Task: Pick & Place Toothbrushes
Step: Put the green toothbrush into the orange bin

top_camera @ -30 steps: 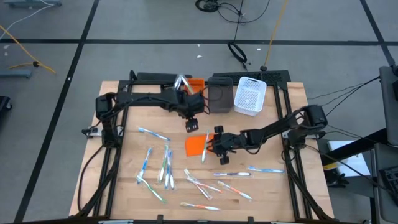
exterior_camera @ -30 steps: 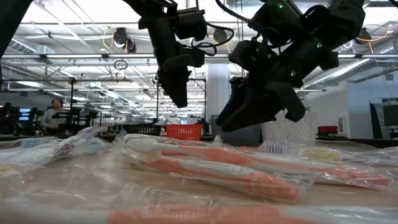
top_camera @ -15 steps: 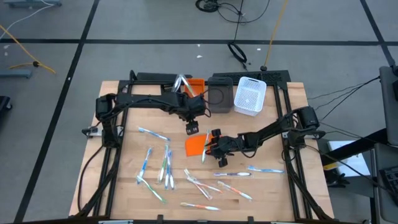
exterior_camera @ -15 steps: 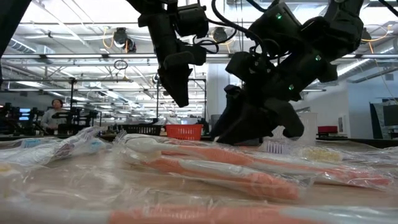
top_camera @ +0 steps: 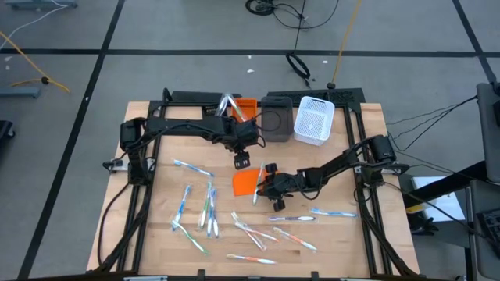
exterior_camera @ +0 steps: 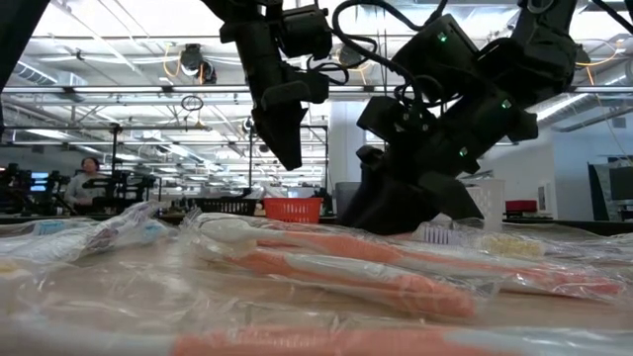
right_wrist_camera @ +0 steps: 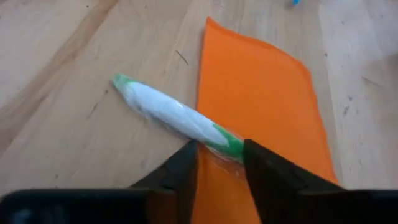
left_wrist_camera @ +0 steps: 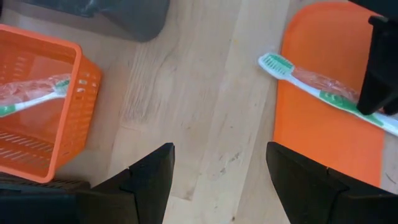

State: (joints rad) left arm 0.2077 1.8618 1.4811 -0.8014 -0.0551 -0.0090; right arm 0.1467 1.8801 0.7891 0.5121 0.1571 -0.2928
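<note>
A green-and-white toothbrush (right_wrist_camera: 168, 115) in a clear wrapper lies across the edge of the flat orange sheet (right_wrist_camera: 261, 93), one end out on the bare wood. My right gripper (right_wrist_camera: 219, 163) is down at the sheet, closing on this toothbrush. In the left wrist view the brush head (left_wrist_camera: 273, 62) shows at the sheet's edge. My left gripper (left_wrist_camera: 221, 168) hangs open over bare wood between the orange bin (left_wrist_camera: 37, 106) and the sheet, touching nothing. Several more toothbrushes (top_camera: 207, 207) lie loose on the table's near half. My right gripper is closing its two fingers on the toothbrush's handle (right_wrist_camera: 225, 142), where it lies over the orange sheet. The fingers come slanting down from the table's right side and lie across the brush. The toothbrush rests flat on the sheet and the wood.
At the far edge stand an orange bin (top_camera: 246, 105) holding a wrapped toothbrush (left_wrist_camera: 31, 96), a dark grey bin (top_camera: 275, 119) and a white bin (top_camera: 314, 119). Black frame rails (top_camera: 141, 195) run along the left and right sides. Wrapped orange toothbrushes (exterior_camera: 326, 267) lie near the front edge.
My right gripper has sunk down onto the orange sheet, at the green-and-white toothbrush. The toothbrush lies where it was.
</note>
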